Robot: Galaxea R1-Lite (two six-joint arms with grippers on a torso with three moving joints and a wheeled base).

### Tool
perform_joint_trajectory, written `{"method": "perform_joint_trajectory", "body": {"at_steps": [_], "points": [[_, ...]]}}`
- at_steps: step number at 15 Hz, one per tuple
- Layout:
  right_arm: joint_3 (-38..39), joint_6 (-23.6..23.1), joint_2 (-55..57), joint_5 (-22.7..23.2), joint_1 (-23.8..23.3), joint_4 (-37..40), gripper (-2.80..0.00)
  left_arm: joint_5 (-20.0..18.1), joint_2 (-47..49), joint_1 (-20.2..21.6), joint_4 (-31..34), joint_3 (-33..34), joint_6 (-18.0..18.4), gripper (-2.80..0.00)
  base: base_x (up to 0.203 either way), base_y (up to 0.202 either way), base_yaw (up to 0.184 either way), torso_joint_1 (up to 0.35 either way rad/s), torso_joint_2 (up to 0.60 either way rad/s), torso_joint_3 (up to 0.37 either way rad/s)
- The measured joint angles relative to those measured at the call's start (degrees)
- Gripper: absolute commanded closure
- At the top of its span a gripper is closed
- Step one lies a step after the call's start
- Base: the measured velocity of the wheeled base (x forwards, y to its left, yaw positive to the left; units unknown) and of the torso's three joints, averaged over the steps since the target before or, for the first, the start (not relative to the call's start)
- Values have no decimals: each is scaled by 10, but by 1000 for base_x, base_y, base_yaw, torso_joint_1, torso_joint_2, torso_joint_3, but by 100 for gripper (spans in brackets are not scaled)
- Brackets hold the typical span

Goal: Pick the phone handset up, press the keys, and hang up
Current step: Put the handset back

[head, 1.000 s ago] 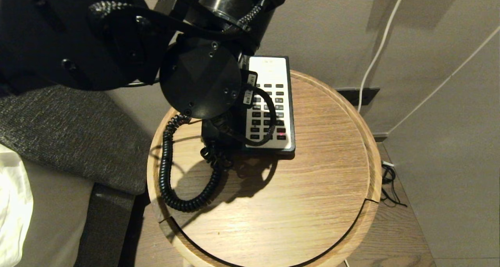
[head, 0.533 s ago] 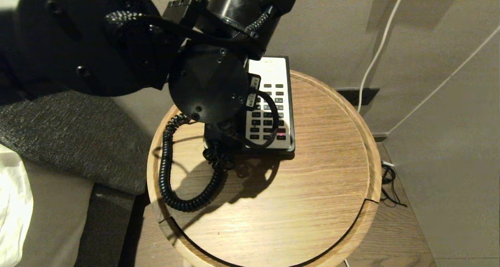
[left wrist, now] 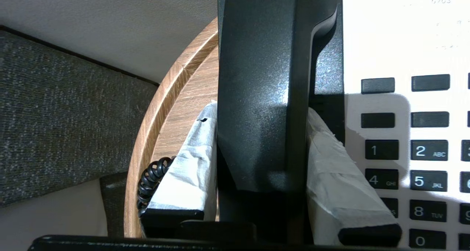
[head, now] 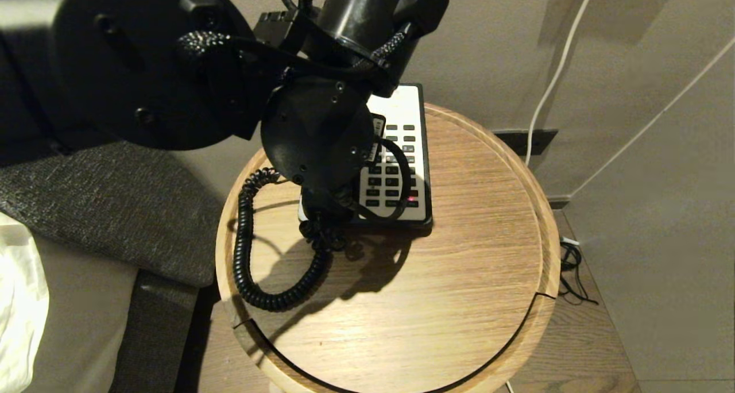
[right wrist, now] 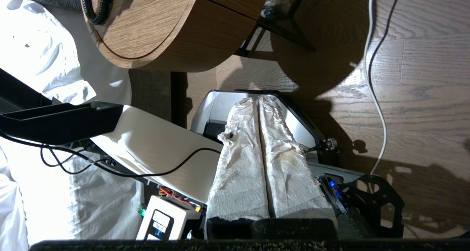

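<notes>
Left tool (left wrist: 261,163) clamped on the phone handset (left wrist: 262,78); coiled cord (head: 252,255) at 7 o'clock may drag the base. Right tool (right wrist: 259,163) closed, empty.

The phone handset (left wrist: 262,97) was a long, glossy black plastic receiver, seated between the two tape-wrapped fingers (left wrist: 191,170) of the left gripper (left wrist: 261,159), which were pressed against its opposite sides. Its body extended straight ahead beyond the fingertips. A black coiled cord (head: 252,255) hung from its near end and looped across the tabletop. The keys (left wrist: 418,152) lay just beside the gripper, on the far side of the handset from the cord: small dark grey rectangular buttons with white numerals, arranged in rows on a white faceplate, partly in shadow.
</notes>
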Motion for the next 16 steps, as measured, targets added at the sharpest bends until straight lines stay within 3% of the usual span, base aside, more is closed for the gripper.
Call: {"method": "perform_joint_trajectory", "body": {"at_steps": [4, 9, 16], "points": [[5, 0, -1, 1, 0, 0, 0, 16, 1, 1, -2, 0, 6, -280, 0, 0, 0, 0, 0, 0], [18, 0, -5, 2, 0, -1, 0, 12, -3, 1, -26, 0, 14, -280, 0, 0, 0, 0, 0, 0], [41, 0, -12, 5, 0, -8, 0, 11, -30, -10, -8, 1, 13, -280, 0, 0, 0, 0, 0, 0]]}}
